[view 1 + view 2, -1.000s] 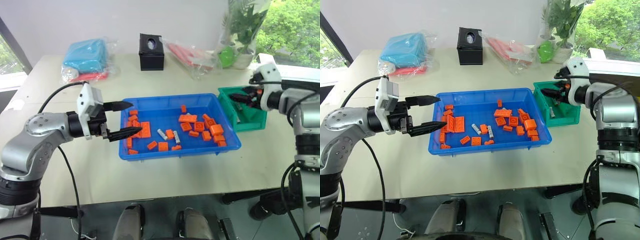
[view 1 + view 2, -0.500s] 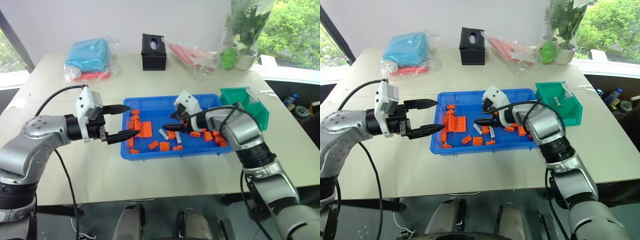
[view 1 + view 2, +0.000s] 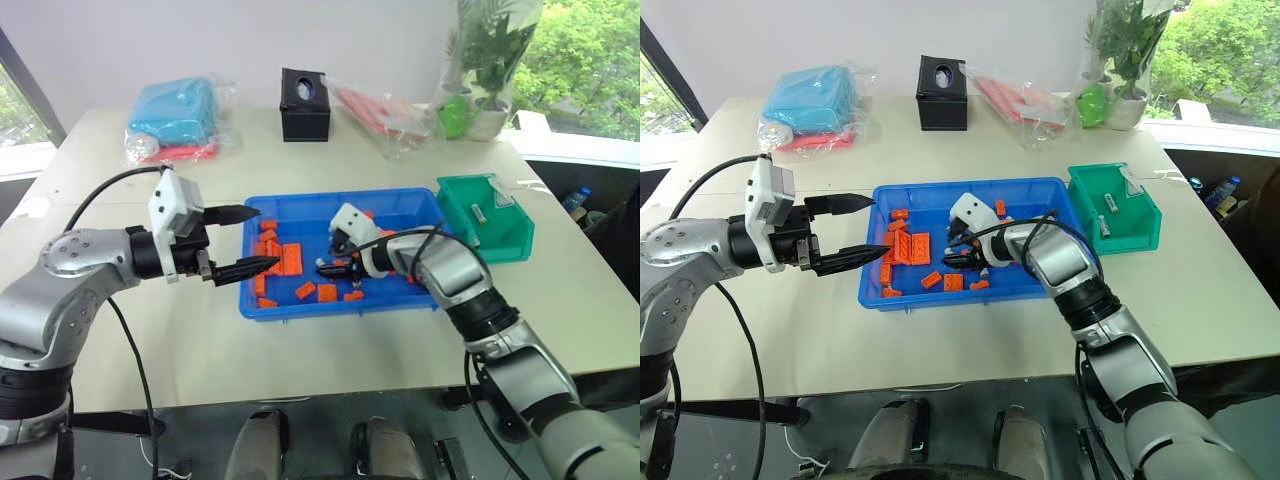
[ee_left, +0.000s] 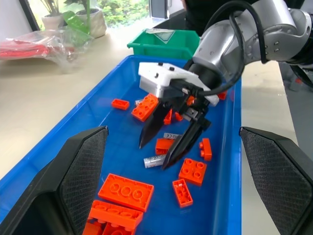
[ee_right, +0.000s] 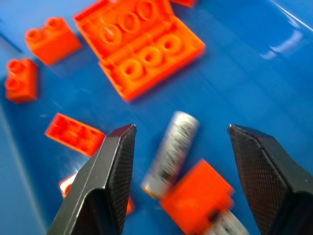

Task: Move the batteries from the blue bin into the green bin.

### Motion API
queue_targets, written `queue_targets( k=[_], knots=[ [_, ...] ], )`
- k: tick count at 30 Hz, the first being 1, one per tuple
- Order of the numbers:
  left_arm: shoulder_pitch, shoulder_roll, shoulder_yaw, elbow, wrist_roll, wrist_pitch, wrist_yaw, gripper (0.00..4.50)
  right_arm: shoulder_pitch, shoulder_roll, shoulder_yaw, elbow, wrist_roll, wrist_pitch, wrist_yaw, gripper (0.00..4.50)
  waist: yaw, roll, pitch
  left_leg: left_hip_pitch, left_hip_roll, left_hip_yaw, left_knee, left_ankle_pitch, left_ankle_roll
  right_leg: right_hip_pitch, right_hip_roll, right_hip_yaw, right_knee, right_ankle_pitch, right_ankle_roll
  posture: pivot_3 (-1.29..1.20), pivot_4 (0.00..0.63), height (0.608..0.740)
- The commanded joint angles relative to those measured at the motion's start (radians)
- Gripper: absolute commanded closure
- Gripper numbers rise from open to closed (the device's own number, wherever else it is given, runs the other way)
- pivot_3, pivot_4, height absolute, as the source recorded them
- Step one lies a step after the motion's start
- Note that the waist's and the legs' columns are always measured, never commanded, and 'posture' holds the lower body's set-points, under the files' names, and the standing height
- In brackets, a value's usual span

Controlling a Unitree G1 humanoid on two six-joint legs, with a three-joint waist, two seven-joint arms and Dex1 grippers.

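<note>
The blue bin (image 3: 340, 307) sits mid-table, holding orange blocks (image 3: 287, 258) and batteries. My right gripper (image 3: 326, 266) reaches down into its middle, open. In the right wrist view one silver battery (image 5: 168, 154) lies on the blue floor between the fingers (image 5: 115, 166), untouched, with an orange block against its end. The left wrist view shows the same battery (image 4: 153, 162) under the black fingertips (image 4: 146, 137). My left gripper (image 3: 266, 238) hovers open over the bin's left rim, holding nothing. The green bin (image 3: 503, 235) stands just right of the blue bin, with two batteries (image 3: 480, 211) inside.
At the back of the table are a black box (image 3: 304, 103), a light blue bundle in clear plastic (image 3: 175, 112), red items in a plastic bag (image 3: 382, 110) and a plant pot (image 3: 470, 115). Bare tabletop lies in front of both bins.
My right arm swung from the green bin leftward into the middle of the blue bin and sank over a battery, still open. The left arm held still.
</note>
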Motion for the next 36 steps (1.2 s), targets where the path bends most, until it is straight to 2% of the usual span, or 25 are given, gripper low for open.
queue_targets(
  k=[1,4,5,7,11,12,18,23,26,31,36],
  knots=[
    [-0.011,0.014,0.031,-0.017,-0.007,-0.007,0.001,0.0,-0.002,0.005,0.007,0.007,-0.015,-0.024,0.011,1.45,0.001,0.0,0.0,0.0,0.0,0.0,0.0,0.0,0.0,0.0,0.0,0.0,0.0,0.0,0.0,0.0,0.15,0.644],
    [-0.013,0.013,0.029,-0.014,-0.006,-0.009,0.0,0.0,0.004,0.004,0.022,0.016,-0.027,-0.033,0.018,1.45,0.0,0.0,0.0,0.0,0.0,0.0,0.0,0.0,0.0,0.0,0.0,0.0,0.0,0.0,0.0,0.0,0.15,0.644],
    [-0.013,0.013,0.028,-0.014,-0.006,-0.01,-0.001,0.0,0.008,0.004,0.025,0.02,-0.03,-0.037,0.018,1.68,0.0,0.0,0.0,0.0,0.0,0.0,0.0,0.0,0.0,0.0,0.0,0.0,0.0,0.0,0.0,0.0,0.15,0.644],
    [-0.015,0.014,0.027,-0.011,-0.004,-0.012,-0.005,0.0,0.013,0.003,0.029,0.027,-0.038,-0.044,0.019,2.32,-0.001,0.0,0.0,0.0,0.0,0.0,0.0,0.0,0.0,0.0,0.0,0.0,0.0,0.0,0.0,0.0,0.15,0.644],
    [-0.017,0.017,0.029,-0.005,-0.003,-0.017,-0.015,0.0,0.019,0.007,0.014,0.014,-0.034,-0.042,0.018,4.35,-0.001,0.0,0.0,0.0,0.0,0.0,0.0,0.0,0.0,0.0,0.0,0.0,0.0,0.0,0.0,0.0,0.15,0.644],
    [-0.018,0.017,0.029,-0.003,-0.002,-0.018,-0.016,0.0,0.018,0.01,0.004,0.008,-0.028,-0.038,0.015,4.44,-0.001,0.0,0.0,0.0,0.0,0.0,0.0,0.0,0.0,0.0,0.0,0.0,0.0,0.0,0.0,0.0,0.15,0.644],
    [-0.027,0.009,0.014,0.015,0.007,-0.028,-0.026,0.0,-0.004,0.005,-0.102,-0.059,0.029,0.036,-0.011,4.44,0.001,0.0,0.0,0.0,0.0,0.0,0.0,0.0,0.0,0.0,0.0,0.0,0.0,0.0,0.0,0.0,0.15,0.644],
    [-0.032,-0.003,-0.001,0.019,0.008,-0.029,-0.034,0.0,-0.074,-0.092,-0.36,-0.103,0.103,0.169,-0.088,4.44,0.004,0.0,0.0,0.0,0.0,0.0,0.001,0.0,0.0,0.0,0.0,0.0,0.0,0.0,0.0,0.0,0.15,0.644],
    [-0.035,-0.008,-0.005,0.022,0.01,-0.028,-0.037,0.0,-0.087,-0.192,-0.455,-0.062,0.094,0.173,-0.131,4.44,0.007,0.0,0.0,0.0,0.0,0.0,0.001,0.0,0.0,0.001,0.0,0.0,0.0,0.0,0.0,0.0,0.15,0.644],
    [-0.048,-0.016,-0.018,0.034,0.014,-0.03,-0.04,0.0,-0.044,-0.386,-0.532,0.067,0.047,0.085,-0.147,4.44,0.002,-0.002,-0.001,0.0,0.0,0.002,0.0,0.0,0.0,0.001,-0.001,0.0,-0.001,0.0,0.0,0.0,0.15,0.644],
    [-0.061,-0.026,-0.027,0.045,0.023,-0.031,-0.044,0.0,-0.029,-0.422,-0.53,0.131,0.049,0.044,-0.141,4.44,-0.013,-0.001,-0.001,0.0,0.001,0.006,-0.001,0.0,0.0,0.003,-0.001,0.0,0.0,0.001,-0.001,0.0,0.15,0.644]
  ],
)
